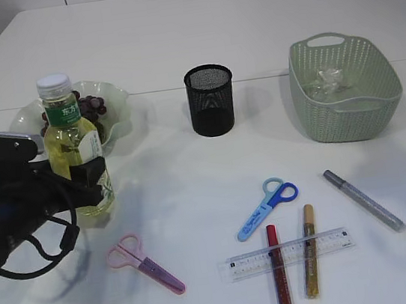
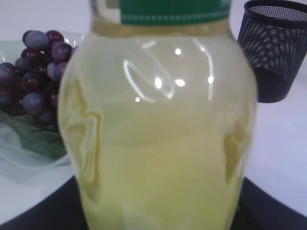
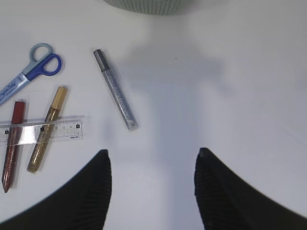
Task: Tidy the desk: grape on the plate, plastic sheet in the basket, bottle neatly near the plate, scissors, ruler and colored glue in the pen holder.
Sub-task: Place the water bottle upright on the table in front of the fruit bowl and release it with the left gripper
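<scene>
So I have the left gripper (image 1: 89, 175) wrapped around the lower body of the bottle (image 1: 72, 144), its jaws pressed on either side of the yellow liquid; the left wrist view is filled with that bottle because the camera sits right behind the grip. I hold it low so it stays upright on the table (image 1: 172, 43), just in front of the plate (image 1: 117, 103), which seems about where it should end up. The grapes (image 1: 92, 105) already lie on that plate, and the crumpled plastic sheet (image 1: 327, 80) sits inside the basket (image 1: 349, 112), so I judge those two jobs done.

My right gripper (image 3: 152, 184) hangs spread wide and empty above bare table, near the silver glue pen (image 3: 115, 91). I keep it there because the stationery is what remains: the blue scissors (image 1: 267, 207), the pink scissors (image 1: 143, 265), the ruler (image 1: 287, 253) lying across the red glue pen (image 1: 279, 271) and the gold glue pen (image 1: 309, 250). The pen holder (image 1: 211, 99) stands well apart behind them; I cannot see anything in it.
</scene>
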